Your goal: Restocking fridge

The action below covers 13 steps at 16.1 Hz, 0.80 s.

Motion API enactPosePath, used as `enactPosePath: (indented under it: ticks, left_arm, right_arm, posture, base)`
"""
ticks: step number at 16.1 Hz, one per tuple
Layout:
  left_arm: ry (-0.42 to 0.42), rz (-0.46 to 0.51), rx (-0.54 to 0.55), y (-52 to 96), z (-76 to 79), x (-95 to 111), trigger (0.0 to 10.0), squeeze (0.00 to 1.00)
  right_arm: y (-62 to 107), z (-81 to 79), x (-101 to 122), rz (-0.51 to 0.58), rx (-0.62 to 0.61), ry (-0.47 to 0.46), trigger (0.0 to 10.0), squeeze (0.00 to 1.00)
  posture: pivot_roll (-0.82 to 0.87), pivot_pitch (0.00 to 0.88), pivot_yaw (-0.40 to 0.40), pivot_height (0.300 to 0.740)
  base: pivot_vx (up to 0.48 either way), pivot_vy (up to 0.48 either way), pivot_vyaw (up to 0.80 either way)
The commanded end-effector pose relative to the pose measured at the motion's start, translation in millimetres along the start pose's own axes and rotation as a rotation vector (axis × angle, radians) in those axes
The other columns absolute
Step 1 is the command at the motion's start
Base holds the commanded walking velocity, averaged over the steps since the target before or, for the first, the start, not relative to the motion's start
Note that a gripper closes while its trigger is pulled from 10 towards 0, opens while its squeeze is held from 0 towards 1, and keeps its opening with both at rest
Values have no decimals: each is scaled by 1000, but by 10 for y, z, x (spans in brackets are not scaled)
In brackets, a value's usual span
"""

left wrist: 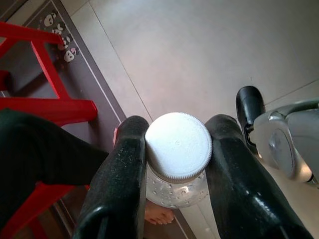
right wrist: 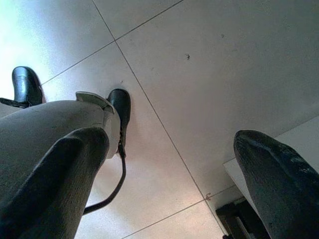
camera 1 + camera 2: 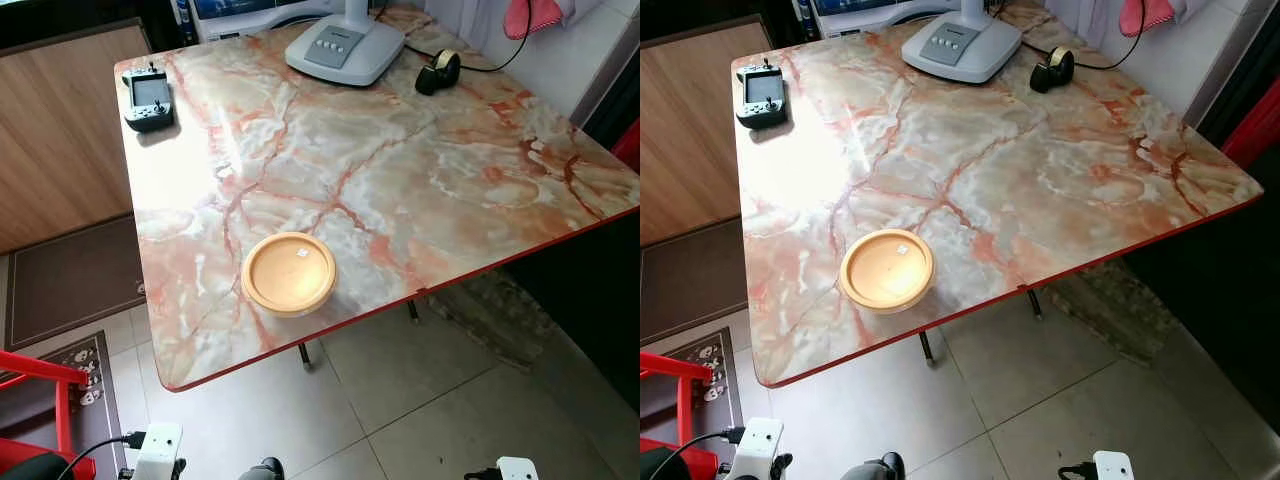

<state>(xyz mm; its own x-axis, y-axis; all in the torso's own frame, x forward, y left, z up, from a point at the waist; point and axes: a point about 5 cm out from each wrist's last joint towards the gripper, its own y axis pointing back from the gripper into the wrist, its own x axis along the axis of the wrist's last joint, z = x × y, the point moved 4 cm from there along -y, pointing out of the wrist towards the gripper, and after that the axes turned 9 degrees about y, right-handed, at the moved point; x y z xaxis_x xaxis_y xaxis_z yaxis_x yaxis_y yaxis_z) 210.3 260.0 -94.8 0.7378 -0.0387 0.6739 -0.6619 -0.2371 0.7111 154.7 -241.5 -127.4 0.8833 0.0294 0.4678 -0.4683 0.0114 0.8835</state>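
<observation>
Left gripper (image 1: 174,164): clamped on bottle (image 1: 178,149) just under its white cap, held low over the floor.
Right gripper (image 2: 169,179): fingers apart, empty, hanging idle.
Handling: clear, wet-looking bottle; likely slippery and light. Neck grip seemed adequate.
Table (image 3: 420,170): held a yellow dish (image 3: 288,272).

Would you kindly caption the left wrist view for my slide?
Left gripper clamps a white-capped clear bottle above grey floor tiles, beside a red frame.
</observation>
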Motion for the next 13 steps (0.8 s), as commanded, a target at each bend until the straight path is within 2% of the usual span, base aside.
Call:
enactPosePath:
  ticks: [1,5,10,13]
  left_arm:
    - [0,-37,6,36,-58,-139,10000,0]
    - [7,-46,12,46,-69,-176,10000,0]
    - [25,-80,29,79,-68,-298,10000,0]
    - [9,-109,47,101,-99,-375,10000,0]
  right_arm:
    - [16,-6,-112,-25,-2,-18,10000,0]
    - [16,-20,-133,-31,2,-17,10000,0]
    - [23,-61,-227,-54,3,0,10000,0]
    - [29,-84,-307,-68,-19,-27,10000,0]
  posture:
    - [177,216,-7,740]
    - [184,211,-14,740]
    - [187,153,-33,740]
    - [173,101,-27,740]
  base:
    - [-255,0,0]
    - [-340,0,0]
    - [-328,0,0]
    - [-87,0,0]
